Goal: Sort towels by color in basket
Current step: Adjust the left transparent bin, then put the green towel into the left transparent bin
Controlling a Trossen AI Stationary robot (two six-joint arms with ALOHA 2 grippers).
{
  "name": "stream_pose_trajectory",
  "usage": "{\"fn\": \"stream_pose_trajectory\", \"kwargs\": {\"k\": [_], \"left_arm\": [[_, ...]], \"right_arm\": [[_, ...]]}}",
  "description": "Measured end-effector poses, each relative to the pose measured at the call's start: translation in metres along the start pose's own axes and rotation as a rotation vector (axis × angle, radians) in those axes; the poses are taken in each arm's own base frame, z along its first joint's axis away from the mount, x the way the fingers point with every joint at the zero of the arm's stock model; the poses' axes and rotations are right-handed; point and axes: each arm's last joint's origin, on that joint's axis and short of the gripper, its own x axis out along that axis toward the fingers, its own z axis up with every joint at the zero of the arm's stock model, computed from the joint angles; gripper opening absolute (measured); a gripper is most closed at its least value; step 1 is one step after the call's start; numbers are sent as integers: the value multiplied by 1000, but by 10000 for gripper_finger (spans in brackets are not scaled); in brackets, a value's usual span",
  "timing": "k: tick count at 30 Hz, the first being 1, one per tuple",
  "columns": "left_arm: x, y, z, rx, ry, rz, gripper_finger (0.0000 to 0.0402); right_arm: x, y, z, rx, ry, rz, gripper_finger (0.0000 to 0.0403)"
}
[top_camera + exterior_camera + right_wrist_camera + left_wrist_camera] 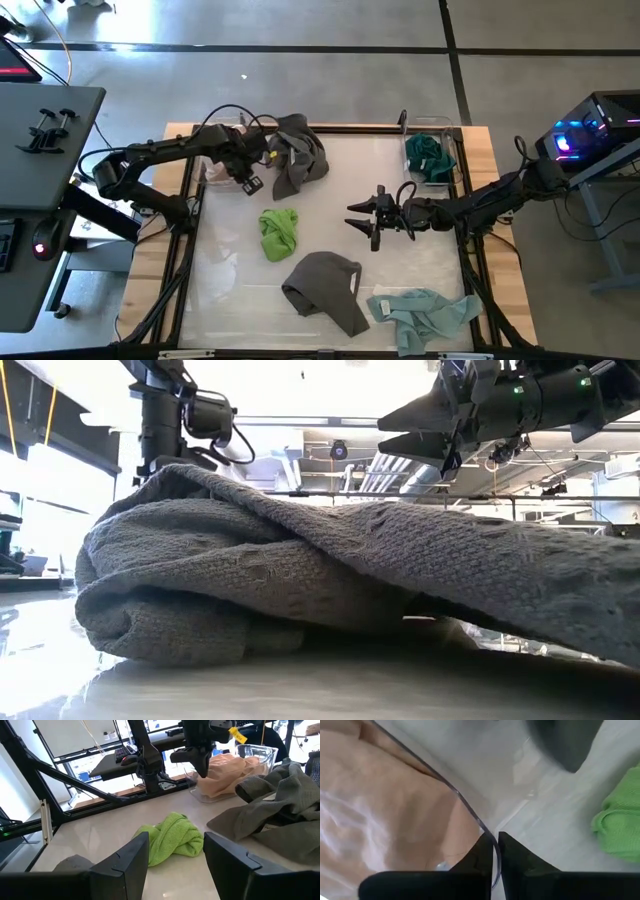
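My left gripper [250, 183] is at the clear bin [222, 158] near the table's far left corner, shut on its wall; a pink towel [380, 805] lies inside. One dark grey towel [300, 152] lies beside that bin. The lime green towel [278, 232] lies mid-table, a second dark grey towel [325, 290] lies near the near edge, and the pale mint towel [425, 315] is to its right. The dark teal towel [430, 157] sits in a second clear bin. My right gripper [362, 220] hovers open right of the green towel [172, 840]. No cream towel shows. My left gripper pinches the clear bin's wall at its rim [492, 851], at a rounded corner. One finger [479, 862] is inside the bin and the other finger [517, 862] is outside. It comes from above, pointing down. The bin stands on the table.
The table has a raised dark frame along its sides [185, 250]. Bare tabletop lies between the green towel and the right gripper, and near the left edge. In the low view the near grey towel [300, 560] blocks most of the table.
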Motion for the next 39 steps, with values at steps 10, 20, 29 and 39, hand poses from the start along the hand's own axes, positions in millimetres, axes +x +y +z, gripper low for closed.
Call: {"fn": "stream_pose_trajectory", "kwargs": {"k": [10, 20, 29, 39], "left_arm": [[0, 1, -2, 80, 20, 17, 103], [-12, 8, -17, 59, 56, 55, 190], [-54, 18, -40, 44, -106, 52, 192], [-85, 6, -55, 52, -414, -95, 191]], "right_arm": [[0, 0, 0, 4, 0, 0, 185], [0, 1, 2, 13, -24, 9, 185], [0, 0, 4, 37, -53, -29, 185], [-5, 11, 4, 51, -63, -17, 185]]}}
